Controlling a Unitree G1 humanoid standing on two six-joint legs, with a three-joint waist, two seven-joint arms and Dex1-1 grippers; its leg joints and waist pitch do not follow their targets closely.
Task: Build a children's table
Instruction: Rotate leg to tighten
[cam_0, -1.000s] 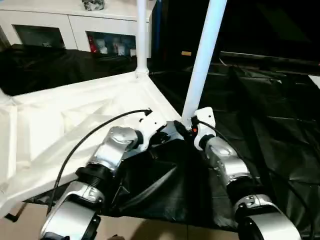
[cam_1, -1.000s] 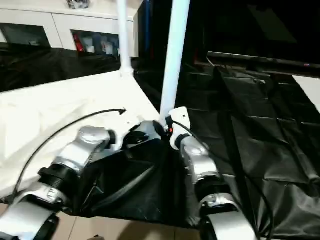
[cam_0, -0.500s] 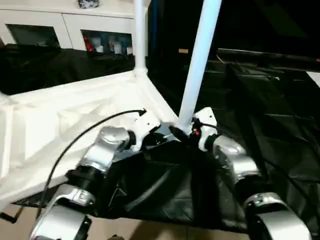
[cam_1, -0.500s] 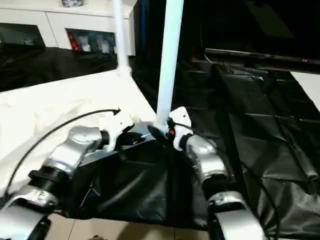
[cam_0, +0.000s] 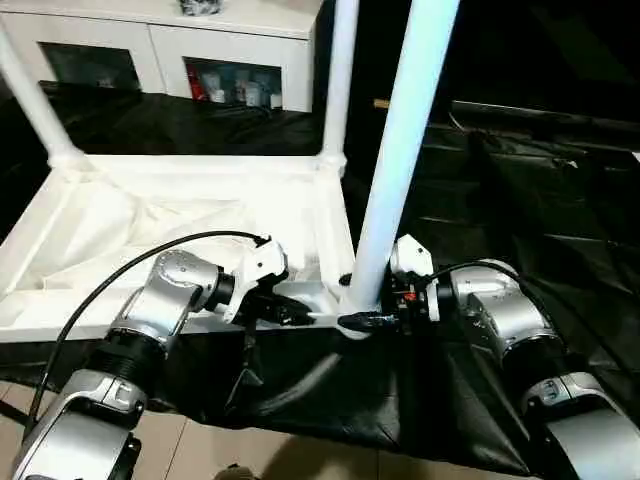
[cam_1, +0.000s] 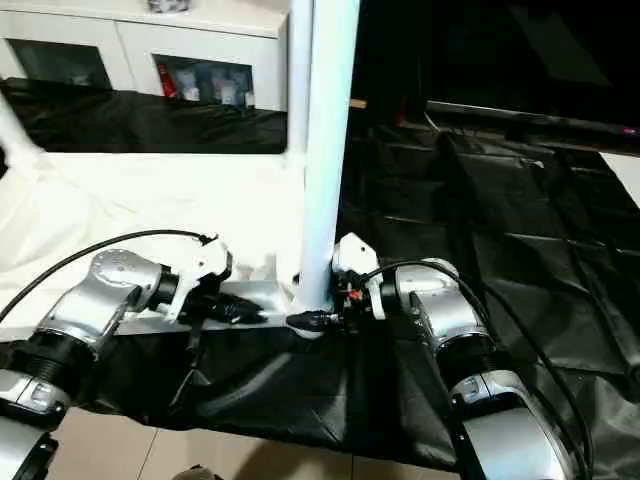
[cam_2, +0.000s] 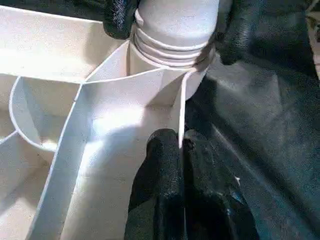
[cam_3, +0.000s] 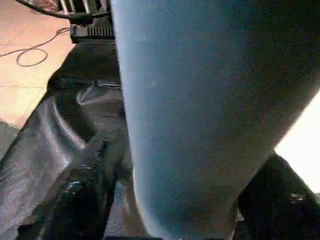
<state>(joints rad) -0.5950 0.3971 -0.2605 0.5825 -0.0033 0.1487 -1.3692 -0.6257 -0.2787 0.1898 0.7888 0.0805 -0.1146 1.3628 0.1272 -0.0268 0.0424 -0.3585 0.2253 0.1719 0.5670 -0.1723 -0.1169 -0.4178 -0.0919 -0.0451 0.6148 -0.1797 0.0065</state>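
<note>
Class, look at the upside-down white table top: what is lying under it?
A crinkled black sheet lies under the table top, reaching forward past the near edge and away to the right. What is beneath the sheet is covered, though bare floor shows at the sheet's front edge.

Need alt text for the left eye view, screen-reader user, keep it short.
The right tool grips the base of an upright white leg at the near corner socket of the upside-down white table top, while the left tool pinches the top's near rim. Two more legs stand in the far corners, on black sheeting before a white cabinet.
</note>
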